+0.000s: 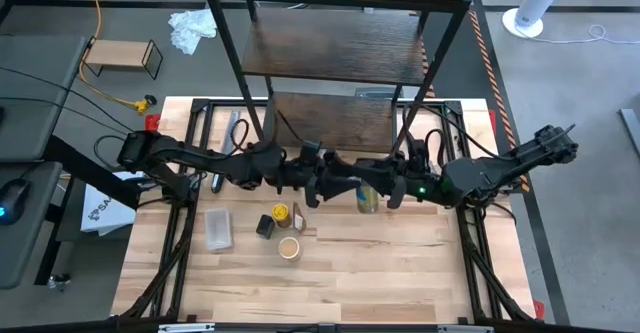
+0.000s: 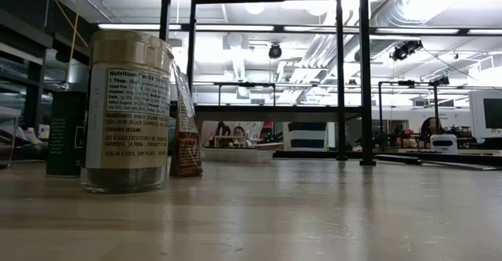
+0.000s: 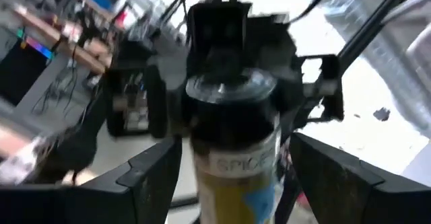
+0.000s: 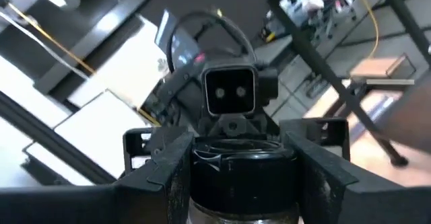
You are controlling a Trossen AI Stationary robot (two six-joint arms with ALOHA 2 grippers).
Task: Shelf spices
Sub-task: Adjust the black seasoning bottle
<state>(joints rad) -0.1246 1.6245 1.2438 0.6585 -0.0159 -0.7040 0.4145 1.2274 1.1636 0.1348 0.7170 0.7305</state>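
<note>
High view: both arms meet mid-table just in front of the shelf (image 1: 330, 58), grippers facing each other over a single spice jar (image 1: 368, 197), a hand-over in progress. The right gripper (image 1: 385, 193) has its fingers pressed on the jar's black lid end (right wrist view: both fingers flank the dark-lidded jar (image 4: 244, 177) with no gap showing), so it holds the jar. The left gripper (image 1: 335, 185) is just beside it; left wrist view shows its fingers (image 3: 151, 177) spread well clear on either side of the same jar (image 3: 236, 150), which has a yellow label and partial "SPICE" lettering, not touching it. Judged state: left has not yet closed, right carries the load. Remaining spices wait on the bare wood nearer the front edge: yellow-lidded jar (image 1: 282, 214), tan-lidded jar (image 1: 289, 248), small black box (image 1: 265, 226), with a flat clear plastic piece (image 1: 218, 228) beside them. Low view shows a clear jar with a nutrition label (image 2: 127, 112) standing upright on the table; neither gripper appears there. All visible shelf boards appear bare, so the task looks early. Next move, as judged: left closes on the jar, and right opens and backs away to its own side, leaving the jar with left near mid-table.
</note>
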